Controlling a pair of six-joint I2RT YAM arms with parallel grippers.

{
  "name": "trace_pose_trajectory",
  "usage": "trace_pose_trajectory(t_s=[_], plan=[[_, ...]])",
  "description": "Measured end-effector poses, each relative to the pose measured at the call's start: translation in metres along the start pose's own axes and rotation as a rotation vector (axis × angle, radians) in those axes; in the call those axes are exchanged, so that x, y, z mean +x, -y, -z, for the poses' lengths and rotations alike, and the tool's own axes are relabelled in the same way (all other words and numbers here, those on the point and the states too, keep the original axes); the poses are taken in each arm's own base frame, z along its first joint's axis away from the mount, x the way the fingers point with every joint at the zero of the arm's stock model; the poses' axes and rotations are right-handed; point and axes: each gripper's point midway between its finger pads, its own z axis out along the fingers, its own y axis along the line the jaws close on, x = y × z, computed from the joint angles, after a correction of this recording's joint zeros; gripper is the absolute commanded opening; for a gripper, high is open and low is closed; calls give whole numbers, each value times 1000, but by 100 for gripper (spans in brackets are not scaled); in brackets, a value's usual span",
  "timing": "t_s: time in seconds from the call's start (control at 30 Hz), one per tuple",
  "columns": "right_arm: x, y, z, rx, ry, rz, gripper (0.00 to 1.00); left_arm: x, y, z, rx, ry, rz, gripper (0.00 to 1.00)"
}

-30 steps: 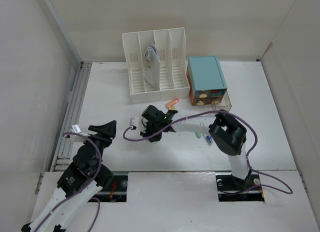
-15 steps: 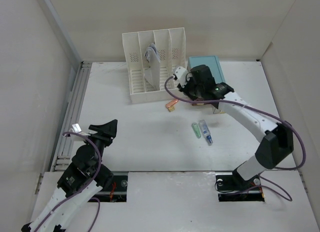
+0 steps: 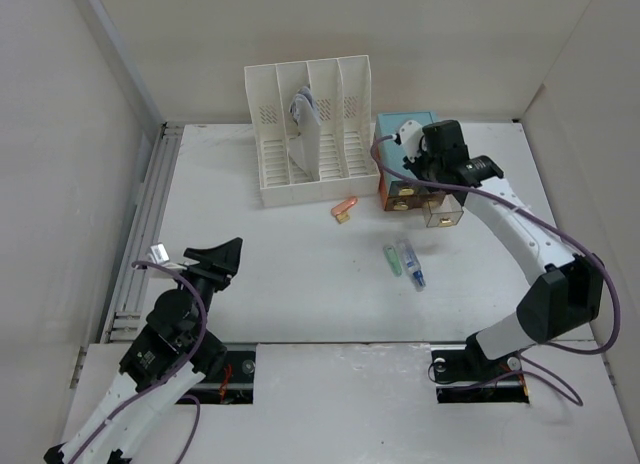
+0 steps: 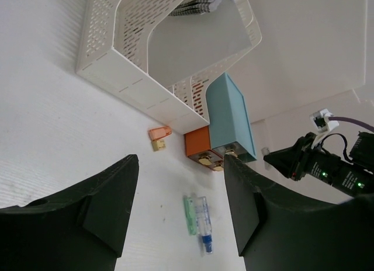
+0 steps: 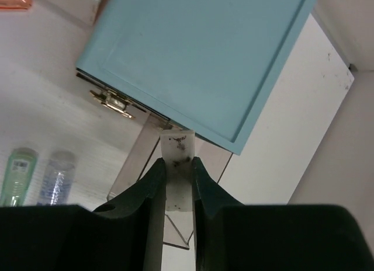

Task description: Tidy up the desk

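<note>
The desk [image 3: 260, 284] is the wide white tabletop. My right gripper [image 5: 177, 164] is shut on a small white block [image 5: 177, 186] with dark smudges. It holds the block above the open clear drawer [image 5: 138, 160] of the teal-topped drawer box [image 5: 198, 55]. In the top view the right gripper [image 3: 430, 160] is over the box's front at the back right. My left gripper [image 3: 215, 256] is open and empty, raised at the front left. It also shows in the left wrist view [image 4: 181, 207].
A white slotted file rack [image 3: 310, 134] holding a checked cloth stands at the back. An orange clip-like item [image 3: 344, 208] lies in front of it. A green tube [image 3: 392, 260] and a clear blue-capped bottle [image 3: 411, 265] lie mid-desk. Grey rails [image 3: 145, 234] run along the left edge.
My right arm has swung from the desk's middle to the back right, over the drawer box, with the white block in its jaws. The left arm has barely moved.
</note>
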Motion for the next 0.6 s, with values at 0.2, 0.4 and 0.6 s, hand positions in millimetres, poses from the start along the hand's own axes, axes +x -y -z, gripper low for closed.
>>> trace_pose_trajectory(t_s=[0.2, 0.4, 0.6], plan=[[21, 3, -5, 7, -55, -13, 0, -1, 7, -1, 27, -1, 7, 57], [52, -6, -11, -20, -137, -15, 0, -1, 9, -1, 34, 0, 9, 57], [63, -3, -11, -20, -160, -29, 47, 0, 9, -1, 34, -1, 2, 57]])
